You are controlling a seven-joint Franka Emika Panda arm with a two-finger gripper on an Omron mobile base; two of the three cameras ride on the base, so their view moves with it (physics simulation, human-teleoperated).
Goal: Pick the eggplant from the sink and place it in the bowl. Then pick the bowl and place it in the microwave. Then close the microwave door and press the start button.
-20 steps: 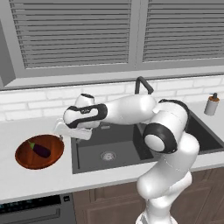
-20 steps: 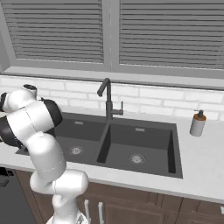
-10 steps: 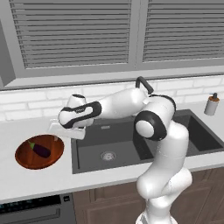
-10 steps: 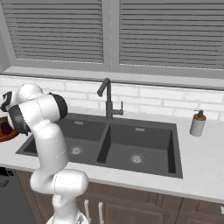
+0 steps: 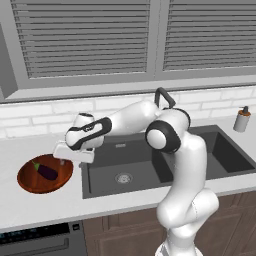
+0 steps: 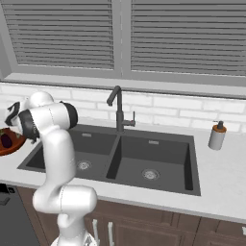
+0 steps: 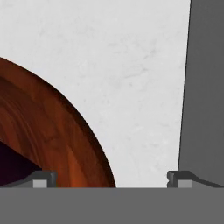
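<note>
We held our pincer (image 7: 111, 177) wide and empty over the rim of the shallow reddish-brown wooden bowl (image 5: 30, 182), which sat on the pale counter (image 5: 45, 212) beside the dark grey sink (image 5: 150, 167) with the small glossy purple eggplant (image 5: 46, 171) inside. A shallow rim grip risked tipping the bowl and spilling the eggplant.

Cut off and hidden

The bowl (image 6: 9, 143) ran off the right base view's edge at nine o'clock; the arm hid part of the sink (image 5: 150, 165).
</note>
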